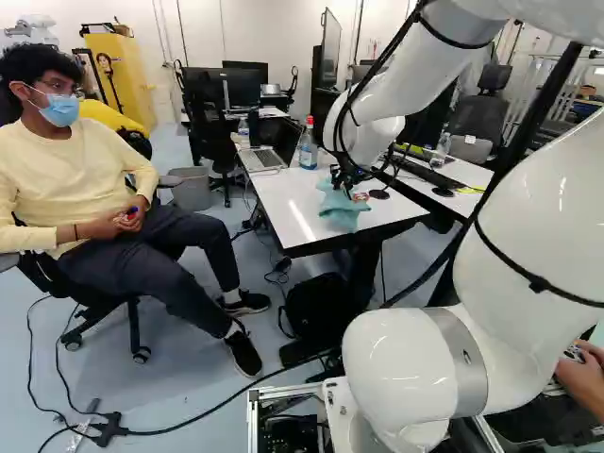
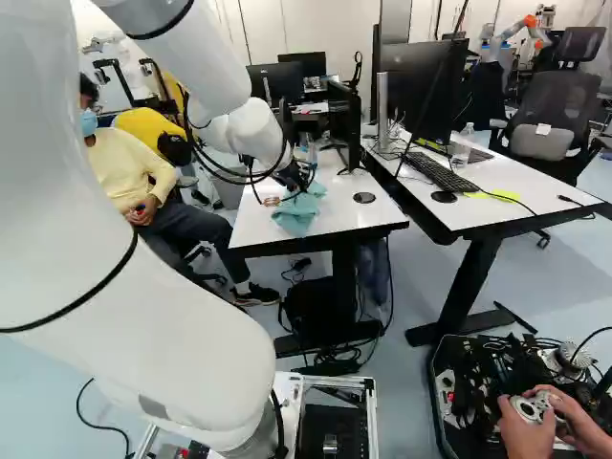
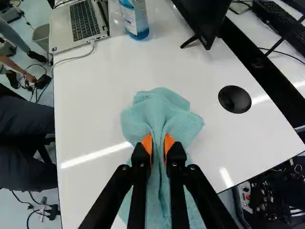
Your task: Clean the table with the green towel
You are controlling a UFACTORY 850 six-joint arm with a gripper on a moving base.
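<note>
The white table (image 3: 95,114) bears a laptop (image 3: 83,24), the towel (image 3: 161,107) lying rumpled with a fold pinched between the fingers of the gripper (image 2: 298,182), a bottle (image 3: 135,19) beside the laptop, and a black disc (image 3: 234,99) near the towel.

The towel (image 3: 162,107) is plain teal, the table (image 3: 90,119) white with black edges, the hand (image 2: 298,182) black with orange pads (image 3: 147,144).

one towel (image 3: 162,112), one laptop (image 3: 85,20), one keyboard (image 2: 440,173), two black discs (image 2: 364,197)
</note>
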